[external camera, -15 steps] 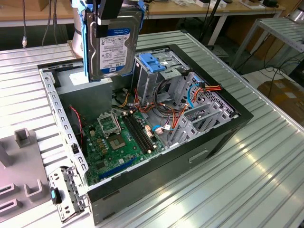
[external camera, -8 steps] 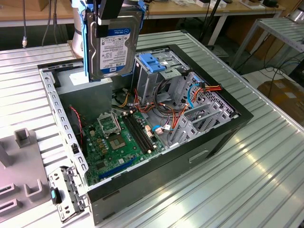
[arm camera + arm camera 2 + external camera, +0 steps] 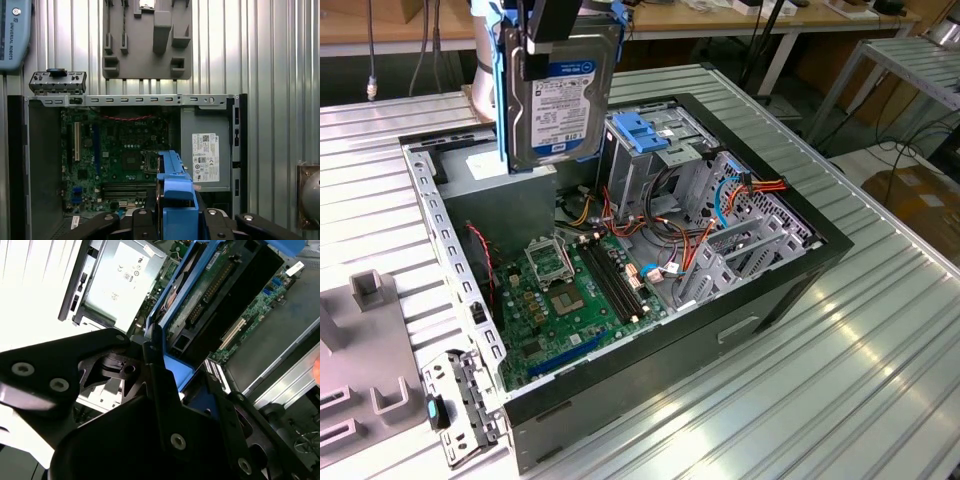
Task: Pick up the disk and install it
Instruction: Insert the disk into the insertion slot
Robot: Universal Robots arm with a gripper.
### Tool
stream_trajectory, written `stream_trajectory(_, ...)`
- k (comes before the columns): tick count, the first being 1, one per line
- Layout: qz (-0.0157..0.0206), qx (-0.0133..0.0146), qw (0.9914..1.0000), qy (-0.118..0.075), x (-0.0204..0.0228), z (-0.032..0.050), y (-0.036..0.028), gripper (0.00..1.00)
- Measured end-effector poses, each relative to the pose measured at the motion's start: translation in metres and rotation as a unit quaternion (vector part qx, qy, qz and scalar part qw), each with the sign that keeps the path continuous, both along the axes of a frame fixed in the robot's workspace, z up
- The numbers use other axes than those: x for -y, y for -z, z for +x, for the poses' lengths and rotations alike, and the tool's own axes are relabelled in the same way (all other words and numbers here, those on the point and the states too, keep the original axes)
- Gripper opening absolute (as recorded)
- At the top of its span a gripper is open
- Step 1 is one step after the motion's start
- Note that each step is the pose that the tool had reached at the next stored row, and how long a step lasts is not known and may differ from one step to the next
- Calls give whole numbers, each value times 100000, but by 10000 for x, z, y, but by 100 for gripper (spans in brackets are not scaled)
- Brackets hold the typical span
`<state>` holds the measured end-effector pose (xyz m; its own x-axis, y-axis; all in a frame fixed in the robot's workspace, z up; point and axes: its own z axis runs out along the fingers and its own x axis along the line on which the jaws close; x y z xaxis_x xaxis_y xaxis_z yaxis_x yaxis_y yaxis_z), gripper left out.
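Observation:
My gripper (image 3: pixel 563 25) is shut on the disk (image 3: pixel 560 95) and holds it upright by its top edge, in the air above the back left corner of the open computer case (image 3: pixel 800 270). The disk is a grey metal drive with a blue and white label, framed by a bright blue carrier rail (image 3: pixel 503 110). In the second wrist view its green circuit-board side (image 3: pixel 210 285) shows between the black fingers (image 3: pixel 150 375). The first wrist view looks straight down the blue carrier (image 3: pixel 175 185) onto the motherboard. The grey drive cage (image 3: pixel 640 175), topped by a fixed blue bracket (image 3: pixel 645 130), stands to the exterior view's right of the disk.
The case lies open on a ribbed metal table (image 3: pixel 880 370), with the motherboard (image 3: pixel 570 290), orange and red cables (image 3: pixel 760 188) and a silver power supply (image 3: pixel 205 157) inside. A grey fixture plate (image 3: pixel 147 37) with blocks lies beside the case. A slotted metal bracket (image 3: pixel 460 410) sits at its near corner.

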<state>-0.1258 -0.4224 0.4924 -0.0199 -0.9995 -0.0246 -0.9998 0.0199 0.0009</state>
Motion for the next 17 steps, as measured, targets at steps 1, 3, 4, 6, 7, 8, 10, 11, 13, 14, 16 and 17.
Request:
stream_trajectory(1, 5, 4, 100000, -2, 11, 0, 0, 37)
stream_trajectory(3, 4, 1, 100000, 1, 31, 0, 0, 37)
stream_trajectory(4, 9, 6, 100000, -1, 49, 0, 1, 37)
stream_trajectory(6, 0, -2, 100000, 0, 66, 0, 0, 37)
stream_trajectory(7, 3, 1, 100000, -2, 74, 0, 0, 37)
stream_trajectory(8, 3, 0, 100000, 0, 84, 0, 0, 37)
stream_trajectory(10, 6, 1, 100000, 0, 120, 0, 0, 37)
stream_trajectory(11, 2, 2, 100000, 1, 134, 0, 0, 37)
stream_trajectory(13, 5, 0, 100000, 2, 153, 0, 0, 37)
stream_trajectory(14, 5, 2, 100000, 2, 160, 0, 0, 37)
stream_trajectory(16, 2, 0, 100000, 0, 183, 1, 0, 37)
stream_trajectory(17, 6, 2, 100000, 0, 189, 2, 0, 37)
